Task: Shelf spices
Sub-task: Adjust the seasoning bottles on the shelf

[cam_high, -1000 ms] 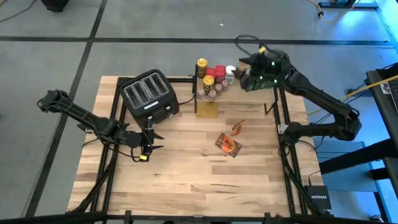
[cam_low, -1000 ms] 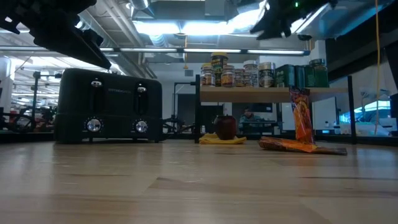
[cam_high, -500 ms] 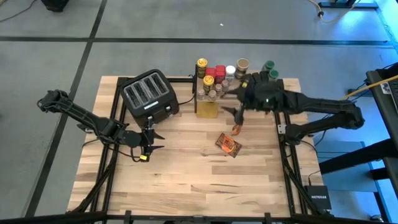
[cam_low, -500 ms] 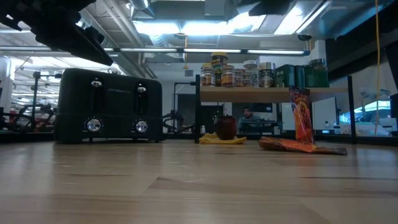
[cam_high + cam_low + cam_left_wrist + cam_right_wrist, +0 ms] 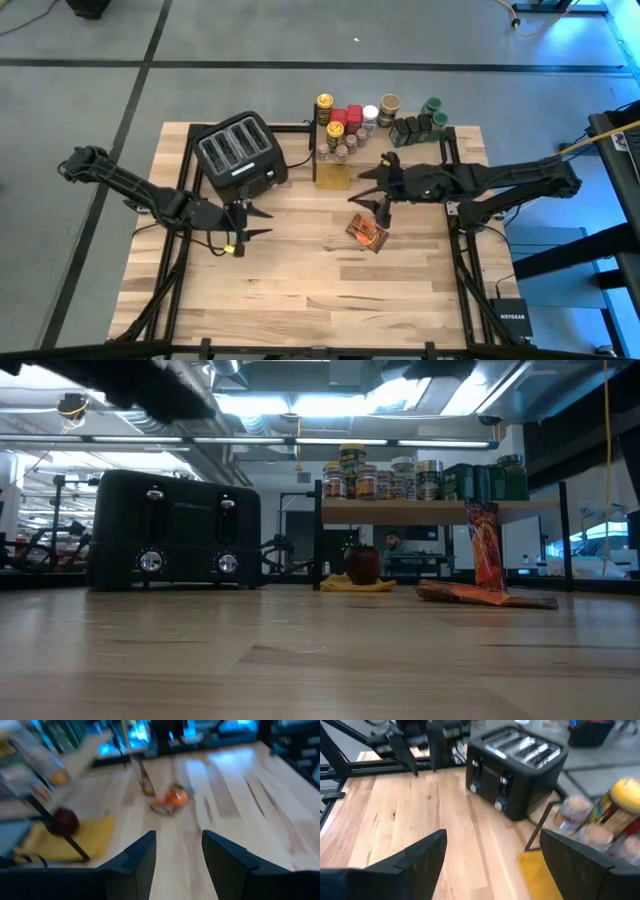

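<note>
The right gripper [image 5: 372, 186] has swung from the shelf [image 5: 440, 510], where the spices [image 5: 345, 122] stand, to above the foil packets [image 5: 367, 232] on the desk [image 5: 300, 290]. Its jaws are wide apart and empty. The left gripper [image 5: 250, 222], by the toaster [image 5: 240, 153], has jaws partly apart, holding nothing.

– How's the light on my feeds?

– From above I get even, cool light on the table [image 5: 300, 280], with only soft shadows. At table height, ceiling lamps [image 5: 290, 402] glare and the toaster [image 5: 175, 530] sits dark against them.

– And sharpness?

– Both wrist feeds smear with motion blur; the jars [image 5: 600, 820] look soft and the foil packet [image 5: 170, 800] is a smudge.
</note>
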### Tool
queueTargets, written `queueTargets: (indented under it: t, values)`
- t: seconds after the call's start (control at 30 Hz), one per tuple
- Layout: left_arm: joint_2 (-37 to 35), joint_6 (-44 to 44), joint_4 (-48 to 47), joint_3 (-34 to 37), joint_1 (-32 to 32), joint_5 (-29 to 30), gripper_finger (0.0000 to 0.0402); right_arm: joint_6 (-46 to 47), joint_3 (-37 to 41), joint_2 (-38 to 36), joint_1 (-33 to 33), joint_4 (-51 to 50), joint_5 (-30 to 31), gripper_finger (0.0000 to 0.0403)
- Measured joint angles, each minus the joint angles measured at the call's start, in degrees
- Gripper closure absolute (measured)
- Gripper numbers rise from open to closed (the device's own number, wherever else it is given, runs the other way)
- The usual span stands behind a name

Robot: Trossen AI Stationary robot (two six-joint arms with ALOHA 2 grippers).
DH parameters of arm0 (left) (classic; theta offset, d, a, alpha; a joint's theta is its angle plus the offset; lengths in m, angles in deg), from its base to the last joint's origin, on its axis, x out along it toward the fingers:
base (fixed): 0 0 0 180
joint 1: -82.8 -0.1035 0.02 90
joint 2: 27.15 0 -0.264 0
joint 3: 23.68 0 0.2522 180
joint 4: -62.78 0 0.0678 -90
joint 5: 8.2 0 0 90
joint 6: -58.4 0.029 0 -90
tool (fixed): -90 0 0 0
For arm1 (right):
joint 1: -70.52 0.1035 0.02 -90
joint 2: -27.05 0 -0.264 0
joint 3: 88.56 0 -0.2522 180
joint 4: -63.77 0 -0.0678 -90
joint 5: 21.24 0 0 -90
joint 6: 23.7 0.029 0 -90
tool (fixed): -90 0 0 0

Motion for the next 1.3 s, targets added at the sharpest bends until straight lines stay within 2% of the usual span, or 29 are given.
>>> queueTargets:
  t: [0.2, 0.3, 0.77, 1.3]
  values:
    - [0.00, 6.67, 10.41, 0.00, -4.04, 0.16, 0.0249, 1.68, 0.87, 4.42, -0.02, 0.12, 1.20, 0.0079]
    - [-0.02, 7.28, 12.11, 0.00, -5.68, 0.15, 0.0249, 0.65, 0.89, 6.33, -0.02, 1.16, 1.84, 0.0079]
    - [-0.02, 1.44, 12.16, 0.00, -7.36, 0.10, 0.0249, 0.87, 0.92, 7.04, -0.02, 3.82, 3.64, 0.0079]
    - [0.02, 0.63, 10.61, 0.00, -7.33, 0.08, 0.0249, 0.93, 0.92, 7.04, -0.07, 4.10, 3.97, 0.0079]
